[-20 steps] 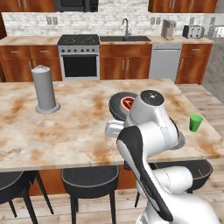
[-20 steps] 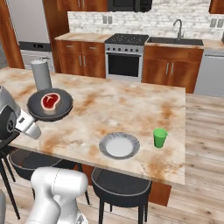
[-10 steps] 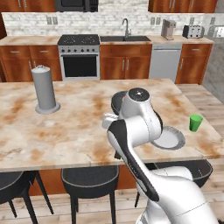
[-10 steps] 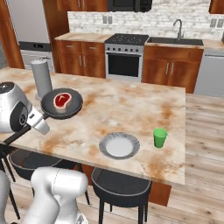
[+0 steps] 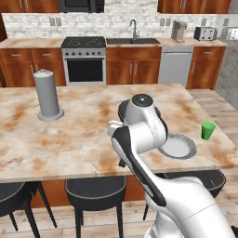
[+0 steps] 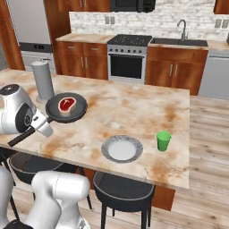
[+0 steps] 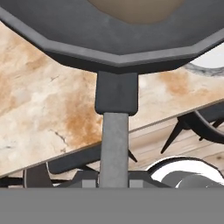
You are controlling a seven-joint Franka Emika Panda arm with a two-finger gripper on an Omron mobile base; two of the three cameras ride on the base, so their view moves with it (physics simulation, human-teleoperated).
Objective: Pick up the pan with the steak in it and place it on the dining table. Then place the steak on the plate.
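Holding the pan [image 6: 66, 108] by its long handle [image 7: 113, 148], with the fingers shut tight on the handle near the pan, as seen in the hand view where the handle runs straight up from between the two tips to the round pan body. Gripper [image 6: 35, 126] at the near edge of the table [image 6: 134, 112], pan out over the table top, whether touching it or just above cannot be told. Steak [image 6: 67, 103] lying red inside the pan, seen from the right base view; from the left base view hidden behind the white arm, with just a dark bit of pan rim [image 5: 122, 109] peeking out. Plate [image 6: 121, 148] on the table to the right of the pan, well apart from it. Green cup [image 6: 163, 140] just right of the plate. Grey can [image 6: 43, 80] standing on the table behind the pan.
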